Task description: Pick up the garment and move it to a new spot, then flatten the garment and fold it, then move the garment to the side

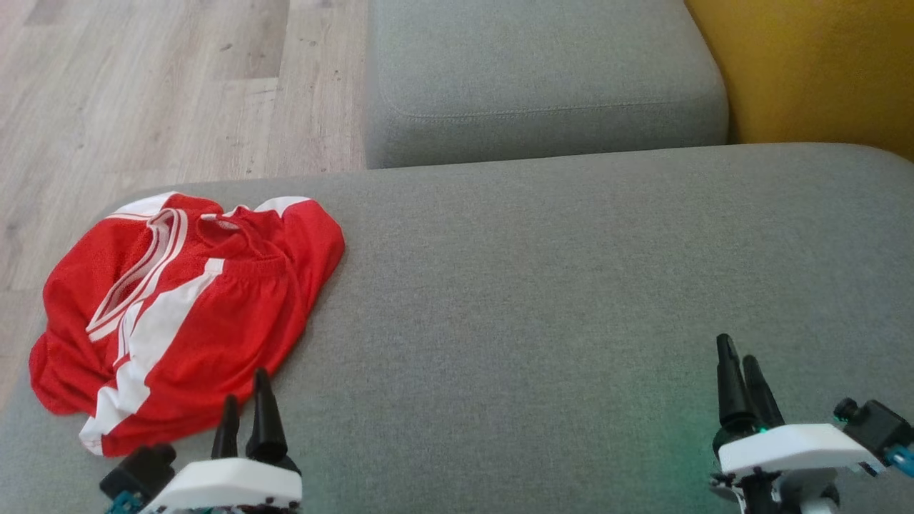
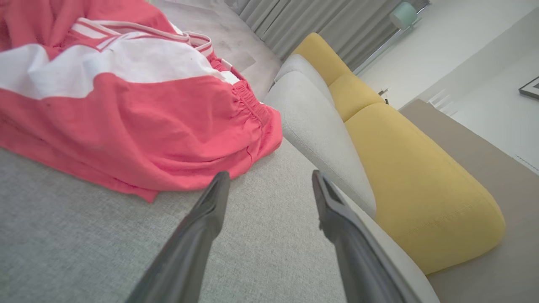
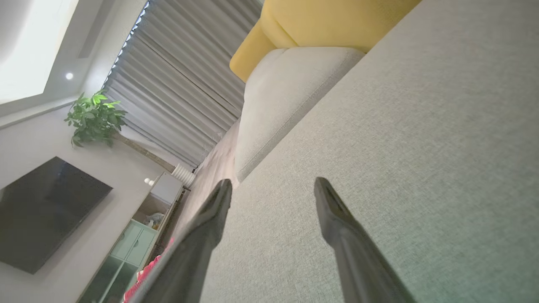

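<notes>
The garment (image 1: 186, 307) is a pair of red shorts with white stripes, lying crumpled at the left end of the grey cushion (image 1: 557, 285). In the left wrist view the garment (image 2: 126, 109) bunches just beyond the fingertips. My left gripper (image 1: 246, 396) stands open at the garment's near edge, over its hem, holding nothing. The left gripper (image 2: 269, 179) shows bare grey fabric between its spread fingers. Far to the right, my right gripper (image 1: 739, 350) hovers open over bare cushion. Nothing lies between the spread fingers of the right gripper (image 3: 271, 185). A sliver of the red garment (image 3: 145, 275) peeks past its left finger.
A second grey cushion (image 1: 535, 78) lies behind the first, with a yellow cushion (image 1: 814, 64) at the back right. Wooden floor (image 1: 143, 93) runs along the left, close to the garment's far side. A cabinet (image 3: 139, 235), a dark screen (image 3: 46, 210) and a plant (image 3: 94, 118) stand across the room.
</notes>
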### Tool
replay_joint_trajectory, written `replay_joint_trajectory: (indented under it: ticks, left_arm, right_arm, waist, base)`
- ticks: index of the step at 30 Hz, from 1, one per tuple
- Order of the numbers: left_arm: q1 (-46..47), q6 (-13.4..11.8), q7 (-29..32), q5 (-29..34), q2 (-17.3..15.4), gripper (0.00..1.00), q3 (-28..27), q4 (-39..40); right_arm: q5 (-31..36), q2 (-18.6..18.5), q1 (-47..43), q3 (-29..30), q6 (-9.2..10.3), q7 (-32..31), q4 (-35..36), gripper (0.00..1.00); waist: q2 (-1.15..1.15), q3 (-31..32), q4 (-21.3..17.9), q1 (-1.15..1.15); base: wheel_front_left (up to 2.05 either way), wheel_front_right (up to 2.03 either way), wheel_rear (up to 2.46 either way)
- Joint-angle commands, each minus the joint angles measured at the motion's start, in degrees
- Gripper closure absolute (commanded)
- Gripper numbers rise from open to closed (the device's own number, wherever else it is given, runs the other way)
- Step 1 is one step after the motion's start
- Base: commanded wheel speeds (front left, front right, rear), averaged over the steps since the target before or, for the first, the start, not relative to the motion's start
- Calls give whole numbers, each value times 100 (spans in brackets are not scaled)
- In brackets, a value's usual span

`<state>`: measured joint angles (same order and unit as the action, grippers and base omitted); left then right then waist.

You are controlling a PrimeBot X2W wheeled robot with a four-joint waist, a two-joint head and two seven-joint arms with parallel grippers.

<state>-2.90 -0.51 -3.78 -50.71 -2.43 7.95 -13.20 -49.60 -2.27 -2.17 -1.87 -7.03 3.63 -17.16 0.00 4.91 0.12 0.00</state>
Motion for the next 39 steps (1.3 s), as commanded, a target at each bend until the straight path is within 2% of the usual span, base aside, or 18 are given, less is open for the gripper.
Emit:
replay_joint_trajectory:
  ticks: [1,39]
  left_arm:
    - [176,-43,-78,204,-28,0,-8,235]
    - [103,-592,-698,2816,-38,0,647,443]
  right_arm:
    - [198,-38,79,-119,-23,85,228,0]
    - [2780,-52,-48,-458,-37,710,292,0]
  waist:
    - [0,18,0,0]
    - [0,229,0,0]
  base:
    - [0,0,0]
    - [0,0,0]
